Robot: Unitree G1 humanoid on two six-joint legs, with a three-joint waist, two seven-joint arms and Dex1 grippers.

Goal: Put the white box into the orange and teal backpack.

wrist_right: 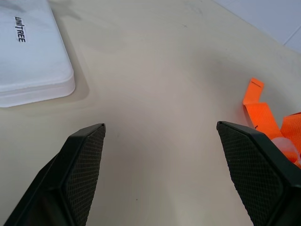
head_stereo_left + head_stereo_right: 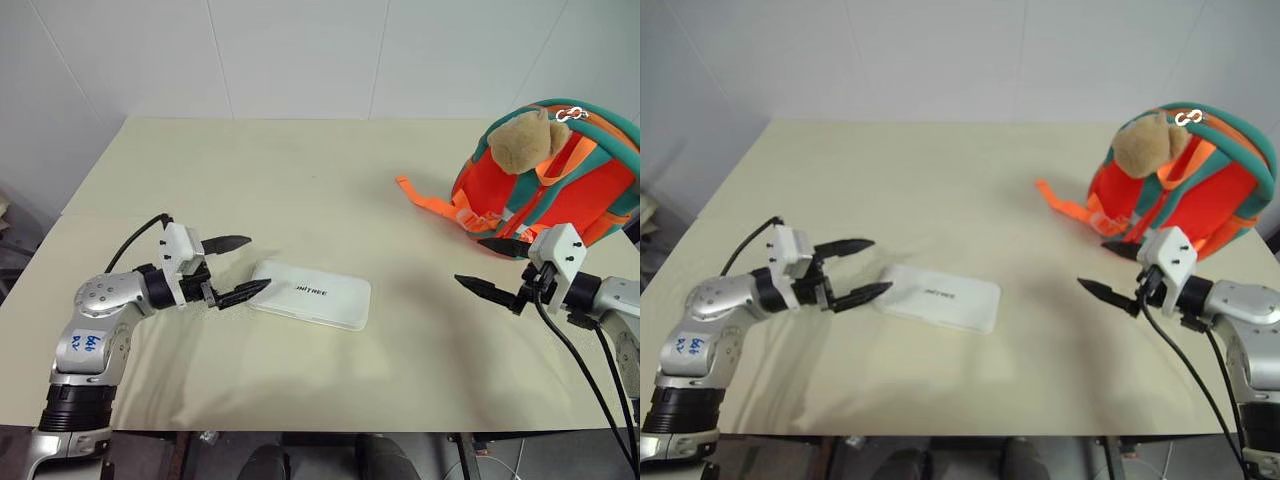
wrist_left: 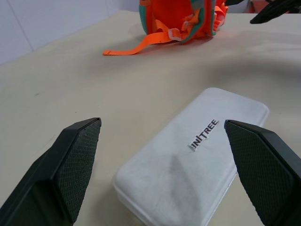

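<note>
Counter (image 2: 330,180): broad cream surface, bare across the far half and the near middle.
White box (image 2: 312,294): lies flat left of centre, bare counter on all sides; its near-left end sits just ahead of the spread left pincer (image 2: 240,268), nothing between.
Orange and teal backpack (image 2: 560,180): stands at the far right, a loose orange strap (image 2: 425,200) trailing toward centre.
Right pincer (image 2: 495,268): spread wide, just in front of the backpack, bare counter between it and the box.

Cream table (image 2: 330,180) with a matte top, a faint seam crossing its left part. White panelled wall (image 2: 300,55) behind, thin joints visible. Even, diffuse lighting; soft shadows. Dark floor (image 2: 560,455) below the front edge.
</note>
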